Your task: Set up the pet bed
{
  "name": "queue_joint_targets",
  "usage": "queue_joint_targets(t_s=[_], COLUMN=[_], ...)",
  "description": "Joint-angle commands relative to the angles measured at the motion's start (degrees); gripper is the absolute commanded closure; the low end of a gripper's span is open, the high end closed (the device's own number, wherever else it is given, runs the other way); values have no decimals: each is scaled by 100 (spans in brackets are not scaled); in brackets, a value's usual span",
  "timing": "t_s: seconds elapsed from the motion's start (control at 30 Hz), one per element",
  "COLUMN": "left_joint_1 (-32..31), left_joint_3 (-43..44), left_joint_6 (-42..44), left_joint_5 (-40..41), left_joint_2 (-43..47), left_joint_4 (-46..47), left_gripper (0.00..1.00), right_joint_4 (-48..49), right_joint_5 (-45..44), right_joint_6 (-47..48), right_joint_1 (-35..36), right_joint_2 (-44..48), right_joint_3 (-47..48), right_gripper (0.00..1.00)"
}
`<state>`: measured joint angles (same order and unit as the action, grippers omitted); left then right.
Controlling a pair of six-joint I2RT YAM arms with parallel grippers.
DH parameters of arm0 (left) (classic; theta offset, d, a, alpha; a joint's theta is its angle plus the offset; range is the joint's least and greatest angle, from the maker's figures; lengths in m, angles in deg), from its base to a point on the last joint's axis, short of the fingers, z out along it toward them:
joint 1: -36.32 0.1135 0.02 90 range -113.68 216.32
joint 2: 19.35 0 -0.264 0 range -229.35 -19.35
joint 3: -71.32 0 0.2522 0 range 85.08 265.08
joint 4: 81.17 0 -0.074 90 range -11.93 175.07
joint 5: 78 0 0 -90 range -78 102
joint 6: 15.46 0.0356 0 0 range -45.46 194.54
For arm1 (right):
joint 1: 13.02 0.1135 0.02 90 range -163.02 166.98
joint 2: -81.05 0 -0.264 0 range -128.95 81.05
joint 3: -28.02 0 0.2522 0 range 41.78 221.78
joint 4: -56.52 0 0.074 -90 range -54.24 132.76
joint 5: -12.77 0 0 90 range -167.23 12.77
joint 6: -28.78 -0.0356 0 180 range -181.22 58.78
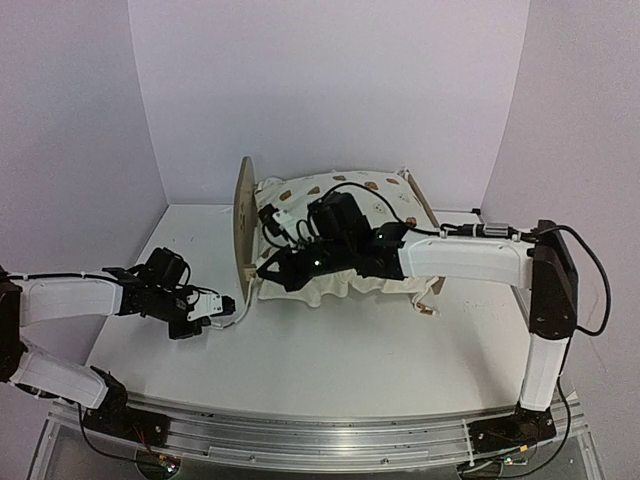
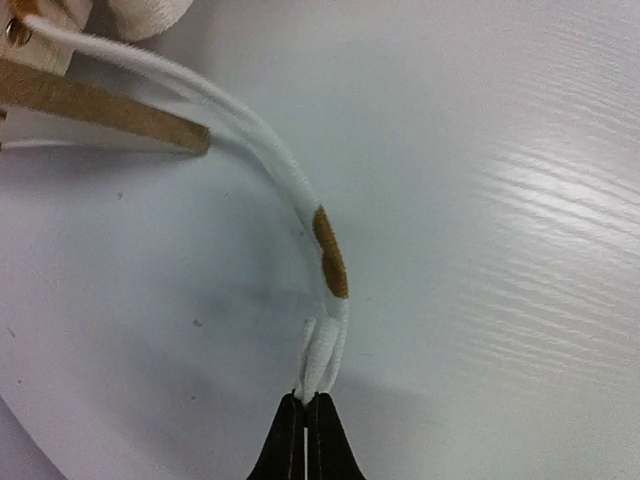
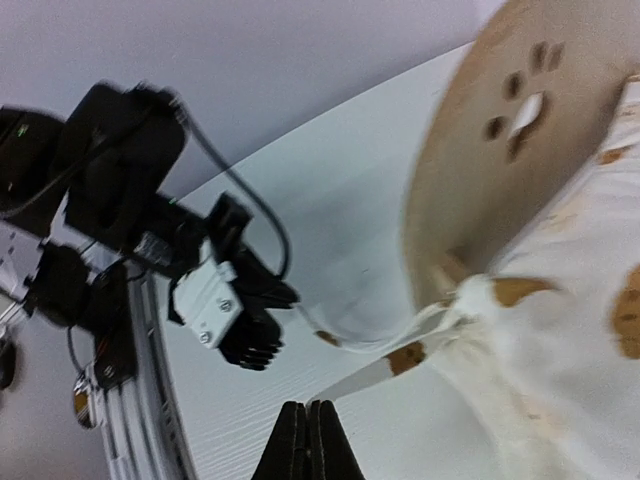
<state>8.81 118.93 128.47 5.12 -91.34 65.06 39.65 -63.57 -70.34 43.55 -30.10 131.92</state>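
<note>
- Pale lavender walls [image 1: 330, 80] close in a white tabletop [image 1: 330, 350] on three sides, with a metal rail [image 1: 300, 435] running along its near edge.
- The table's white surface shows a faint wood grain under the glare in the left wrist view.
- The pet bed [image 1: 385, 195] sits at the middle of the table towards the far edge. Its rounded wooden end board [image 1: 243, 215] stands upright at its left, and the cream printed duvet [image 3: 570, 330] is heaped over the frame.
- The left gripper [image 1: 222, 310] lies low over the table, left of centre. Its jaws are clamped on the end of a white tie string [image 2: 325, 250] that curves back to the bed's near left corner.
- The right gripper [image 1: 268, 268] reaches across the bedding to that same corner. Its jaws are pressed together, and a second string's tip lies close by; whether it is pinched cannot be told.
</note>
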Motion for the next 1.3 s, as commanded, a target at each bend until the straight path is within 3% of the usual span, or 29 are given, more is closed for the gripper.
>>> queue_joint_targets(t_s=[0.0,0.3,0.47,0.7,0.93,1.27], left_joint_1=[-105,-115,-87,104,104,97], left_joint_3=[157,-45,-548,-950,-1017,-1838], left_joint_6=[94,545,660,834,996,1933], left_joint_5=[-754,-927,92,426,398,300], left_joint_2=[126,247,100,-175,22,817], left_joint_4=[-442,-454,228,861,825,779], left_gripper=[100,100,100,100,100,100], right_joint_4=[414,319,319,147,581,880], right_joint_5=[1003,830,321,-855,-1869,-2326], right_joint_6=[-135,-559,-464,319,92,142], right_joint_1=[324,568,517,297,-276,-894], right_joint_2=[331,-75,255,221,-522,-1503], right_joint_3=[-444,-1004,-781,746,1687,3134], right_gripper=[100,100,100,100,100,100])
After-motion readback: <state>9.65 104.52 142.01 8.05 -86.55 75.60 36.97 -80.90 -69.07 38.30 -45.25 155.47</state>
